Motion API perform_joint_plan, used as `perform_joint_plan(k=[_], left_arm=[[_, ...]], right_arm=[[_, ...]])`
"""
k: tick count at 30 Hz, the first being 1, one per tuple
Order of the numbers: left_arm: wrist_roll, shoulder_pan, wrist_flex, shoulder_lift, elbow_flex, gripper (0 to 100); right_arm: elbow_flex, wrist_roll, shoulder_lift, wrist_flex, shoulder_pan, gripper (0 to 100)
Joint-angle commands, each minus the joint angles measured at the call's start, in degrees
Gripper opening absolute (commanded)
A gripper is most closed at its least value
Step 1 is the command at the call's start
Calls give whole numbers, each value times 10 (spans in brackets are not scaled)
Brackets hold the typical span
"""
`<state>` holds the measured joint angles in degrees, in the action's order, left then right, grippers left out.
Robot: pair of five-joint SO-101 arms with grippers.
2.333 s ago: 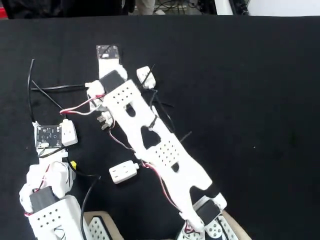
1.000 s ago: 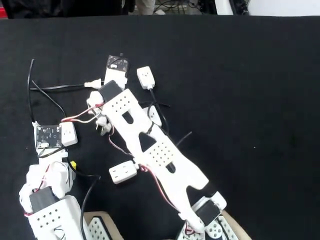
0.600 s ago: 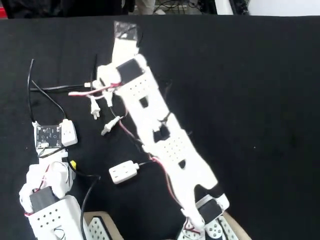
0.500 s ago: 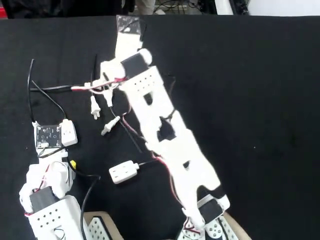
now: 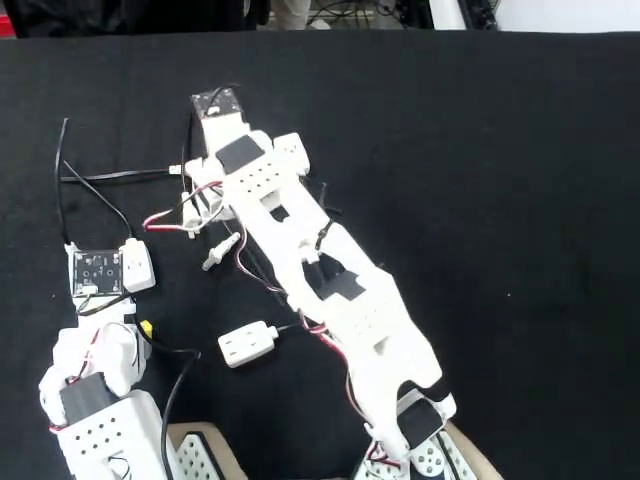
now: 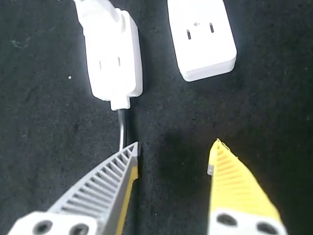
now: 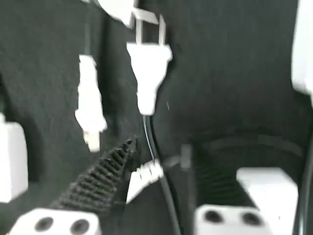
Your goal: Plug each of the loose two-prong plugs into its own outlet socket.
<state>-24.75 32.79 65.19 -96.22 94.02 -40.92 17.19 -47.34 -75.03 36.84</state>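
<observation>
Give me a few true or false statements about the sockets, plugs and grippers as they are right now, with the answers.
1. The left gripper is open and holds nothing. True.
2. A corded socket and a second socket lie ahead of it. True.
3. The two-prong plug is seated in a socket. False: its prongs are bare.
4. The table is white. False: it is black.

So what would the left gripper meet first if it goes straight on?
Likely the corded socket: the grey finger of the open left gripper lines up with that socket's cord. The middle aims between it and the other socket; height unclear.
</observation>
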Motion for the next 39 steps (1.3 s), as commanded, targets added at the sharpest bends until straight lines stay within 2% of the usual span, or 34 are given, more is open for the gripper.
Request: perform_joint_plan(k=[1,9,20,28,35,39], left_arm=[[-4,1,-7,-4,-4,230],[-4,1,-7,-4,-4,230],[-4,0,-8,-4,-4,230],[-4,0,-8,-4,-4,230],[-4,0,-8,-4,-4,230],[-4,0,-8,-4,-4,230]], right_arm=[[-1,-25,-7,60,10,247],[-64,-28,-17,69,57,247],[-91,-8,-71,119,69,247],[-221,-5,-167,66,87,247],[-345,-5,-240,1,89,85],[-407,-5,-274,-29,88,54]])
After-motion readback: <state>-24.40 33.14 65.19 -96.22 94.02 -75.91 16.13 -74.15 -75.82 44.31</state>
